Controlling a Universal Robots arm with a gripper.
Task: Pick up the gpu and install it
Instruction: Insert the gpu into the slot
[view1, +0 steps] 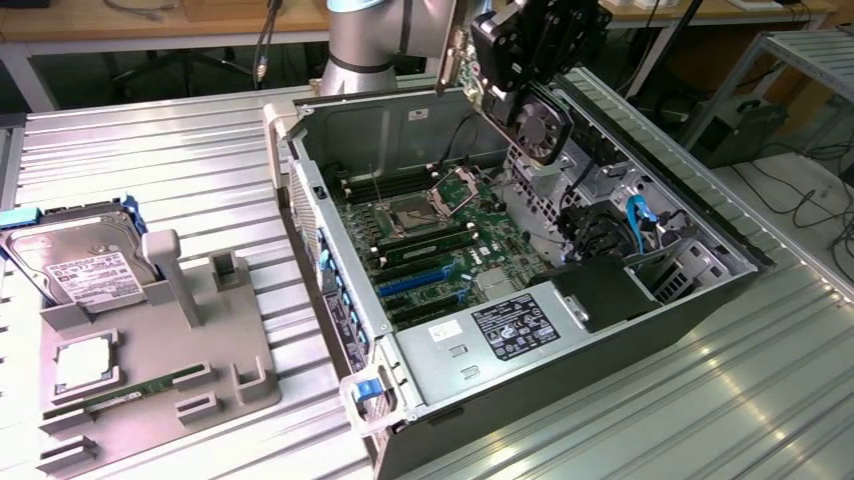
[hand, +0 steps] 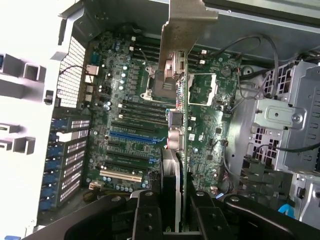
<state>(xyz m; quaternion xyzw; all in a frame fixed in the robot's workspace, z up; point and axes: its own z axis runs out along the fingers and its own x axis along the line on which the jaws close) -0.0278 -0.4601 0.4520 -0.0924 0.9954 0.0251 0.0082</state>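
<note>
Exterior view has the black two-finger gripper (view1: 518, 90) up over the open grey sheet-metal computer case (view1: 387, 125), its fingers closed tight on the gpu (view1: 542, 128), a thin flat card with a dark face and a round fan. The card hangs from the fingers above the far end of the case, clear of the green motherboard (view1: 447, 245) below and not seated in any slot.

Wrist view meets the gpu (hand: 181, 115) edge-on: a narrow green board edge running away from the gripper (hand: 174, 210), one matte black finger pressed on each face, and ending in the long pale metal bracket (hand: 186, 30) with its bent tab. Behind it lies the motherboard (hand: 130, 125), dense with small parts, with a long blue plastic slot (hand: 132, 135) and a white slot (hand: 120, 176) off to one side of the card.

At the near end of the case sits a silver boxy power supply (view1: 441, 360) with a dark printed label whose writing is too small to read. On the exterior view's left, a grey moulded plastic tray (view1: 147, 370) rests on the ribbed aluminium table (view1: 160, 150), holding a silver hard drive (view1: 80, 265) with a white label, also unreadable, and a narrow green RAM stick (view1: 127, 393)
</note>
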